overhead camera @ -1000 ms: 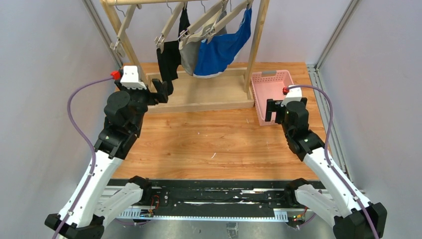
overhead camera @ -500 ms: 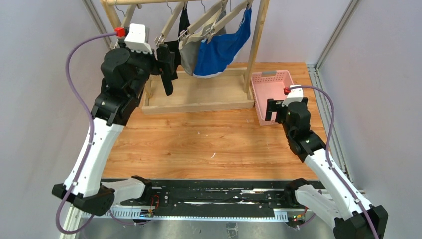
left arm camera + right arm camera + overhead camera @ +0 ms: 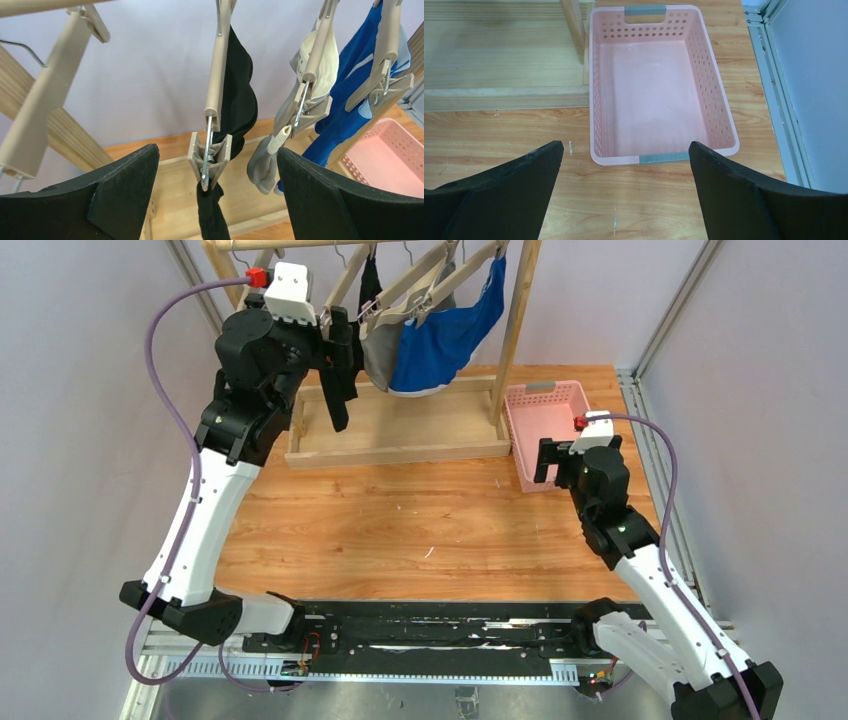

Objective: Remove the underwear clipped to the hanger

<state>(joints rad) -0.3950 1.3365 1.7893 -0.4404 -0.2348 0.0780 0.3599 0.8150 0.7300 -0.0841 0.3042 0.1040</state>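
Three briefs hang from beige clip hangers on a wooden rack (image 3: 516, 330): black (image 3: 345, 365), grey (image 3: 378, 352) and bright blue (image 3: 445, 340). In the left wrist view the black briefs (image 3: 239, 100) hang from a beige clip (image 3: 210, 160), with the grey (image 3: 265, 162) and blue (image 3: 350, 107) to the right. My left gripper (image 3: 338, 335) is raised at that clip, open, its fingers (image 3: 125, 180) on either side and apart from it (image 3: 217, 175). My right gripper (image 3: 548, 462) is open and empty just in front of the pink basket (image 3: 719, 110).
The rack stands on a wooden base tray (image 3: 400, 445) at the back of the table. An empty hanger (image 3: 40, 115) hangs left of the black briefs. The pink basket (image 3: 520, 430) sits right of the rack, near the metal frame rail (image 3: 655, 420).
My left arm has risen from well above the rack's base up to the black briefs' clip, then shifted slightly right. The right arm has barely moved.
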